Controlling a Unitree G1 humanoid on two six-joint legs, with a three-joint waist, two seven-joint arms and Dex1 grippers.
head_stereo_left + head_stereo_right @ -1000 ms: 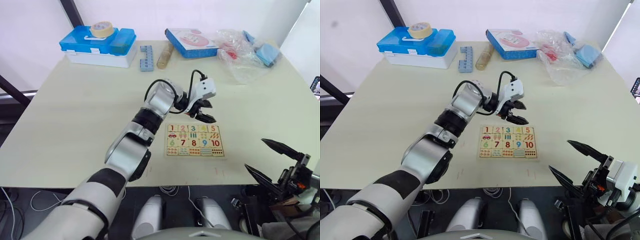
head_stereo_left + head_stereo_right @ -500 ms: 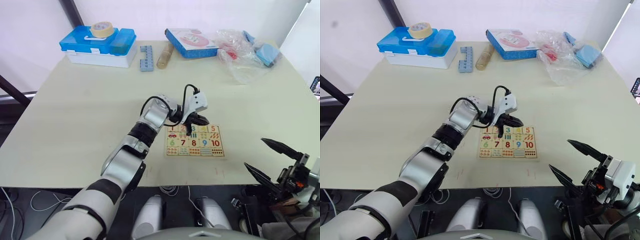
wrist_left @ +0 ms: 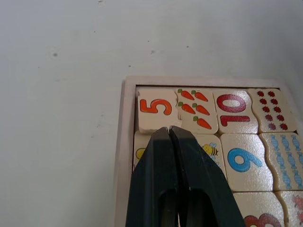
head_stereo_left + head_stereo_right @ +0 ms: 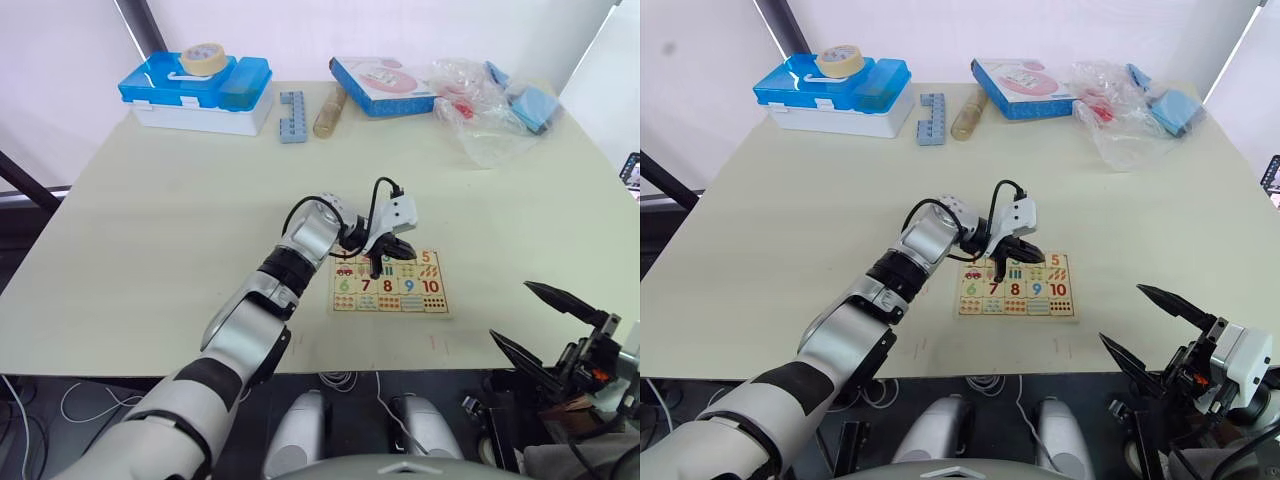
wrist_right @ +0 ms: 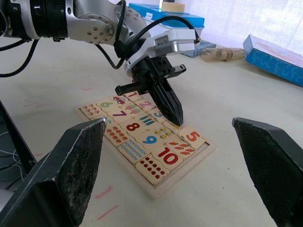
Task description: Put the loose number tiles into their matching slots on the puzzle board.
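The puzzle board (image 4: 342, 301) lies flat near the table's front edge, right of centre. Every number tile I can see lies in a slot, among them the red 5 tile (image 3: 155, 110) in the corner and the red 10 (image 5: 167, 154). My left gripper (image 4: 377, 270) is shut, with nothing between its fingers. Its tips point down onto the top row, over the yellow 4 tile beside the 5. That tile is partly hidden under the fingers (image 3: 189, 179). My right gripper (image 4: 510, 310) hangs open off the table's front right, apart from the board.
Along the far edge stand a blue-and-white case (image 4: 200, 90) with a tape roll, a blue brick strip (image 4: 292, 103), a wooden cylinder (image 4: 329, 110), a blue-edged pink-fronted box (image 4: 382, 85) and a crumpled plastic bag (image 4: 480, 105). Bare tabletop (image 4: 150, 240) spreads left of the board.
My left gripper came down from over the board's far edge onto the top row, mostly in the first half second. The right gripper has hardly moved.
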